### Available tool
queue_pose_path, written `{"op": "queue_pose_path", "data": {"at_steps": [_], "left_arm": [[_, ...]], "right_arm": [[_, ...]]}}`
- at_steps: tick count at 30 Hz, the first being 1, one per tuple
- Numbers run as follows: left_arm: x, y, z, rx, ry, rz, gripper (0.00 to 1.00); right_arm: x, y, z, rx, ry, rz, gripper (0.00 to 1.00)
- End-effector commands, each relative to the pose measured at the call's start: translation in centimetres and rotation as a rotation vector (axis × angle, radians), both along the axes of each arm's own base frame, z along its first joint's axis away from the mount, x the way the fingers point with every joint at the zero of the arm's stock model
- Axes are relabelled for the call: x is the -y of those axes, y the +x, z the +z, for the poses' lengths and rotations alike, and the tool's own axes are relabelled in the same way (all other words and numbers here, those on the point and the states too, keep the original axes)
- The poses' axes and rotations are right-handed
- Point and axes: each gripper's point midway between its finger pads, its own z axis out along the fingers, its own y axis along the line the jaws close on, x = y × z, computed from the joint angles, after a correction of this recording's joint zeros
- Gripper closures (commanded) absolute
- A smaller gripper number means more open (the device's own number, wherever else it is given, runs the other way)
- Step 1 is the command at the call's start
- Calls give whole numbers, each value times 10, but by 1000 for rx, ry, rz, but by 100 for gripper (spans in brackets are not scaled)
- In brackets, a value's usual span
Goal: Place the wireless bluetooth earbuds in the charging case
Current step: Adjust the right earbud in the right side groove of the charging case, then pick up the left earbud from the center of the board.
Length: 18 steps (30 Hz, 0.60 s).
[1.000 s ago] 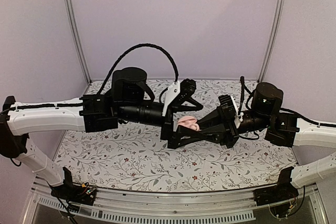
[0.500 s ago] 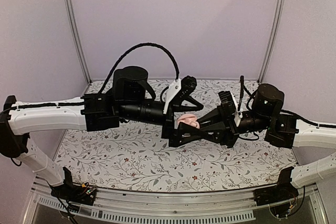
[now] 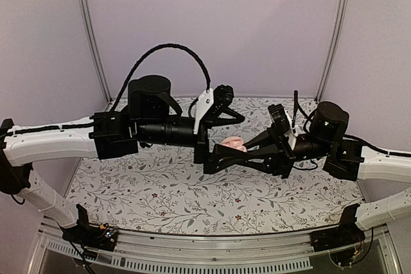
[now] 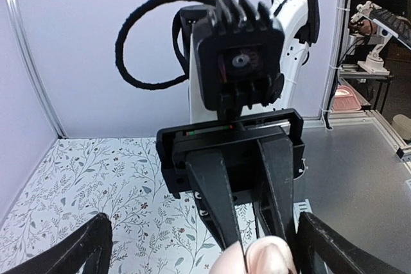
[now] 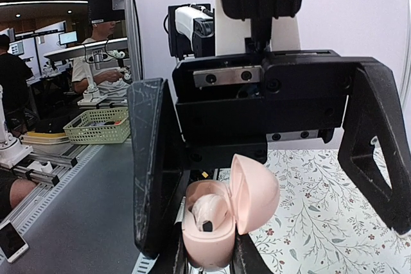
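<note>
The right gripper [image 5: 214, 256] pinches the open case [image 5: 209, 239] aloft with an earbud [image 5: 207, 212] seemingly seated inside, and the left gripper [image 4: 209, 248] faces it spread wide and empty, so insertion looks nearly done and next wants a gentle press home or closing the case

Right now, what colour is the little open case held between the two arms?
The charging case is pale pink, clearest in the right wrist view.

The worktop [image 3: 160, 197] is a pale sheet printed with grey leafy sprigs and small red flowers. A metal rail [image 3: 212, 251] runs along its near edge, and pale walls [image 3: 212, 30] close off its other sides.
</note>
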Motion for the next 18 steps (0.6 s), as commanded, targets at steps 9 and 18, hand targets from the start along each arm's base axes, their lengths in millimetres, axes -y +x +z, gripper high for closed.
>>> {"op": "queue_pose_path", "data": {"at_steps": [9,18], "left_arm": [[-32,0,45,63,-106,68,0],[-47,47,37,9,-87,244,0]], "right_arm": [[10,7,2,-1,10,-27,100],[20,27,8,13,15,-149,100]]}}
